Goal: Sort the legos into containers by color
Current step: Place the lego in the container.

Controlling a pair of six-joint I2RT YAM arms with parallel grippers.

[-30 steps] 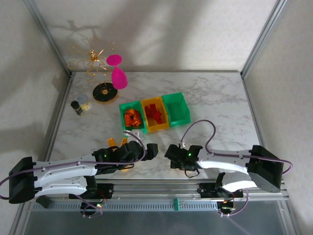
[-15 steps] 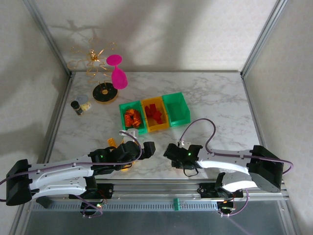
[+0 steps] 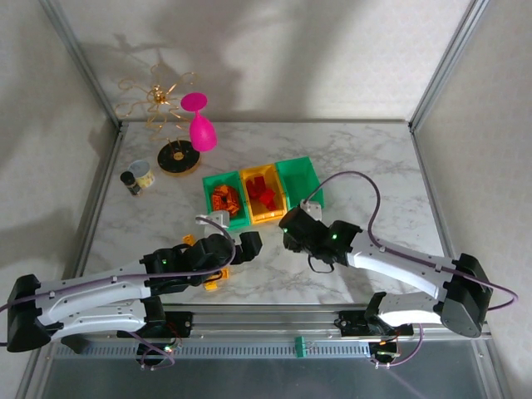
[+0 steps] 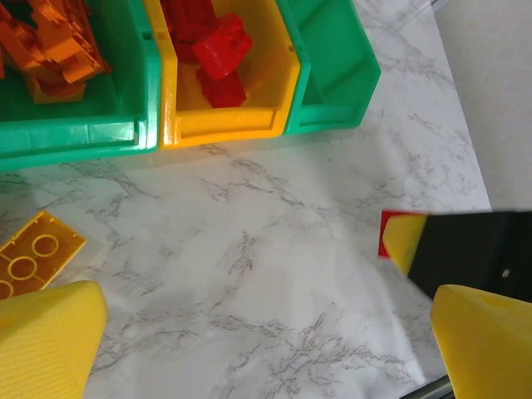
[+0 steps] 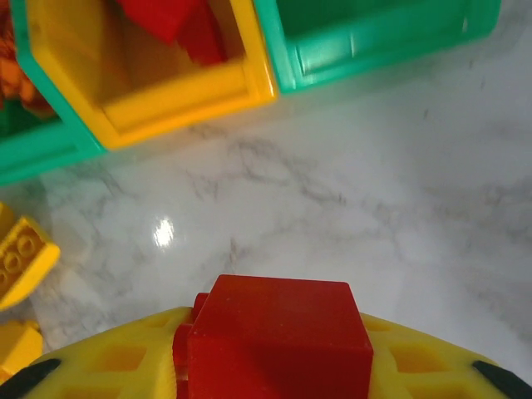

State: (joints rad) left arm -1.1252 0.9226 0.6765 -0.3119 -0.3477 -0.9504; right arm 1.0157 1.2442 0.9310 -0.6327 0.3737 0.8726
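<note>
**Lego sort, part done: red brick clenched in the right gripper, just before the yellow bin.**

Done, as far as shows: orange bricks heaped in the left green bin, touching the yellow bin's left side; red bricks inside the yellow bin; left to do, by my judgement: the held brick, and the yellow bricks loose on the marble table off the yellow bin's near-left corner; right green bin, against the yellow bin's right side, shows no brick I can make out, so likely meant for yellow. Red brick: small, blocky, glossy, a plain face to the wrist camera, studs on its left side; pinched between yellow fingers, near the yellow bin's front wall, apart from it. Left gripper: jaws spread wide, nothing between; near-left of the yellow bin, beside the loose yellow bricks.
</note>
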